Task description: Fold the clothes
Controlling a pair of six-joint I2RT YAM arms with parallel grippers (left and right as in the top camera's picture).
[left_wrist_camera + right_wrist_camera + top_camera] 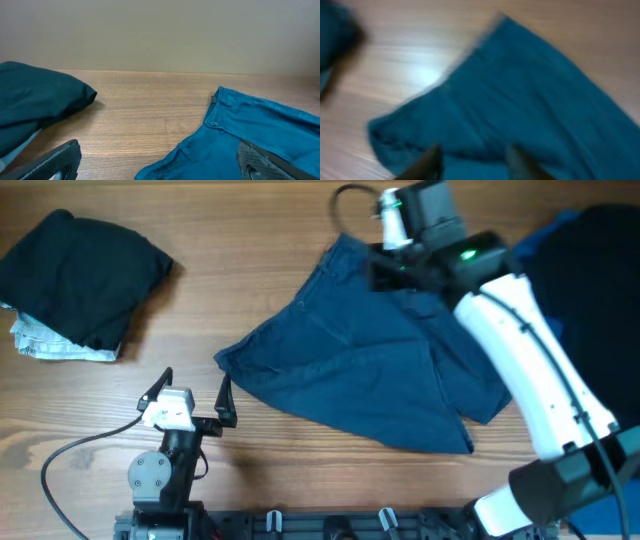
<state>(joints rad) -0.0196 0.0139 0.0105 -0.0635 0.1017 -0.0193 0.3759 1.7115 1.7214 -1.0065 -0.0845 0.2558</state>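
The clothes' main piece, a dark navy-blue seamed garment (370, 370), lies spread across the middle of the wooden table, with a folded layer on its right half. My right gripper (388, 270) hovers over its far upper edge. In the blurred right wrist view the garment (520, 90) fills only part of the frame and the right gripper (475, 152) has its fingers apart with nothing between them. My left gripper (195, 387) rests open near the front left, just short of the garment's left corner. In the left wrist view the garment (260, 125) lies ahead to the right of the left gripper (157, 165).
A black garment (80, 275) lies folded at the far left on a pale grey-white piece (55, 345); it also shows in the left wrist view as the black garment (35, 100). More black cloth (600, 260) and royal blue cloth (545, 235) lie at the right edge. A cable (70, 455) trails at the front left.
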